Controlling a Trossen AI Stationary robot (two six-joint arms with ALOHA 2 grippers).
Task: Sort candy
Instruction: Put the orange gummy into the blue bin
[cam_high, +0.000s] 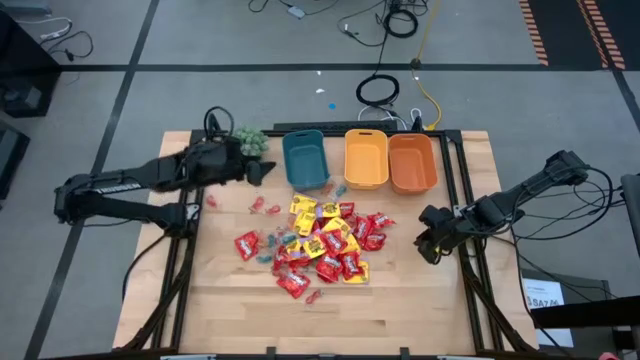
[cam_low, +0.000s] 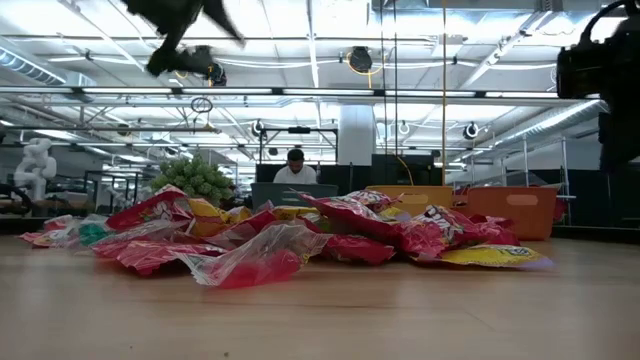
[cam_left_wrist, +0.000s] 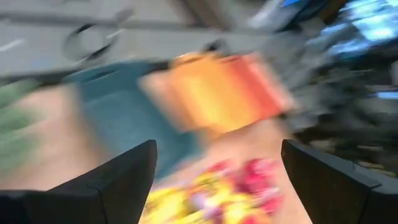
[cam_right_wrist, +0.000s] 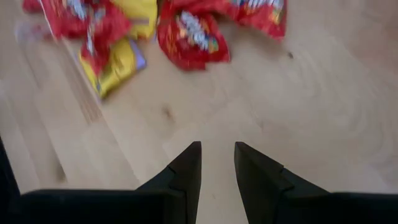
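Left wrist cam, heavy motion blur. Left gripper (cam_left_wrist: 214, 180) has its two dark fingers (cam_left_wrist: 118, 180) spread wide with nothing between them. Past the fingers: wood table (cam_left_wrist: 56, 143), with three bins in a row side by side, teal bin (cam_left_wrist: 118, 112), yellow bin (cam_left_wrist: 199, 93), orange bin (cam_left_wrist: 258, 87). Candy (cam_left_wrist: 217, 193) sits on the table in front of the bins, visible in the gap between the fingers: yellow packets on one side, red ones beside them, individual pieces too smeared to separate. Green smear (cam_left_wrist: 15, 118) at the frame edge next to the teal bin; can't tell what it is. Beyond the bins, grey floor with a dark cable loop (cam_left_wrist: 90, 40).
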